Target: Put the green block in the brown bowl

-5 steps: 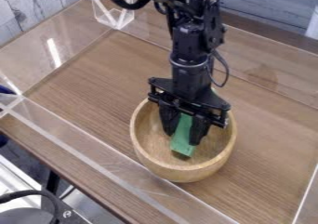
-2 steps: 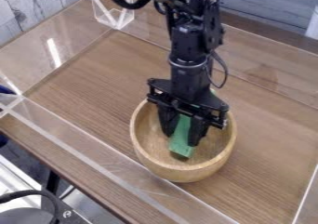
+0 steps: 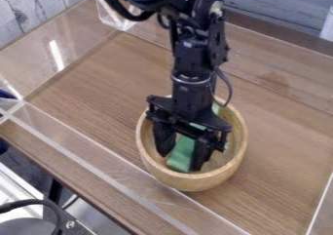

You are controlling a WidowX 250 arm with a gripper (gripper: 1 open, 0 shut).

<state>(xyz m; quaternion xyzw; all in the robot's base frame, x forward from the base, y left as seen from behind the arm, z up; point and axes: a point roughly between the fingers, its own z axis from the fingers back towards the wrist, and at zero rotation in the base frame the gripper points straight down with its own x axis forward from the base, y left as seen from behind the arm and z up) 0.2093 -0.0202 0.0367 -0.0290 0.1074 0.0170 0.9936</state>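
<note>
Shifted slightly left in the scene since a moment ago, with jaws spread wide: the gripper (image 3: 186, 159). Inside the brown bowl (image 3: 154, 166), down between the fingers: the green block (image 3: 184, 152), partly hidden by them. Near the near edge of the wooden table (image 3: 97, 73): the bowl, around fingertips and block alike.

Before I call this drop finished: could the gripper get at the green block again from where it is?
Probably yes: the gripper hovers open over the brown bowl, right around the green block.
</note>
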